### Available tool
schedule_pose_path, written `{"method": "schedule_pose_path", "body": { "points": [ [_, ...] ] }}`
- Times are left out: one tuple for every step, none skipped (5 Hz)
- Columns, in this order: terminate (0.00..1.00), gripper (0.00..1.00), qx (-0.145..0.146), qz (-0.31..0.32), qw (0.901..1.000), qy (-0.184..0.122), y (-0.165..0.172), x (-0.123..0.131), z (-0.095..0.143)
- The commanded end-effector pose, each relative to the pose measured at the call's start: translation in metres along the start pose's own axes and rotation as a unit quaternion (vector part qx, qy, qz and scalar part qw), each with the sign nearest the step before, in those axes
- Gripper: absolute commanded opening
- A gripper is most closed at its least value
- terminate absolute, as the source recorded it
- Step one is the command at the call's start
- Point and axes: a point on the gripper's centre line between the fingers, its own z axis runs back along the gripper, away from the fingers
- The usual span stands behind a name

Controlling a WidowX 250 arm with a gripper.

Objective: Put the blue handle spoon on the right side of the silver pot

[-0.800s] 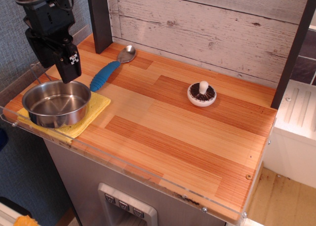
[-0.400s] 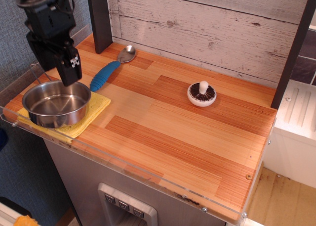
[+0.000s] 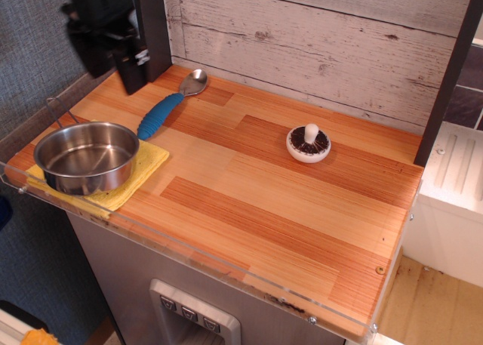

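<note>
The blue handle spoon (image 3: 161,114) lies flat on the wooden counter, its silver bowl toward the back wall and the end of its blue handle at the edge of a yellow cloth. The silver pot (image 3: 87,157) stands upright and empty on that cloth at the front left. My gripper (image 3: 131,79) is a dark, blurred block hanging in the air above the back left of the counter, behind the pot and left of the spoon. It touches neither and holds nothing. The blur hides how its jaws stand.
The yellow cloth (image 3: 148,164) lies under the pot. A small white and dark mushroom toy (image 3: 308,143) stands mid-counter to the right. A dark post (image 3: 153,28) rises at the back left, close by the gripper. A clear rail (image 3: 189,251) runs along the counter's front edge.
My gripper has moved from just behind the pot's rim back and right, toward the dark post. The spoon, pot and toy have not moved.
</note>
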Motion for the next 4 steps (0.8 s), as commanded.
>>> {"method": "schedule_pose_path", "body": {
  "points": [
    [0.00,1.00,0.030,0.039,0.9988,-0.008,0.008,0.030,-0.022],
    [0.00,1.00,0.032,0.074,0.9967,-0.009,0.010,0.035,-0.038],
    [0.00,1.00,0.020,0.090,0.9957,-0.010,0.017,0.038,-0.050],
    [0.00,1.00,0.025,0.097,0.9949,-0.009,0.024,0.042,-0.056]
  ]
}}
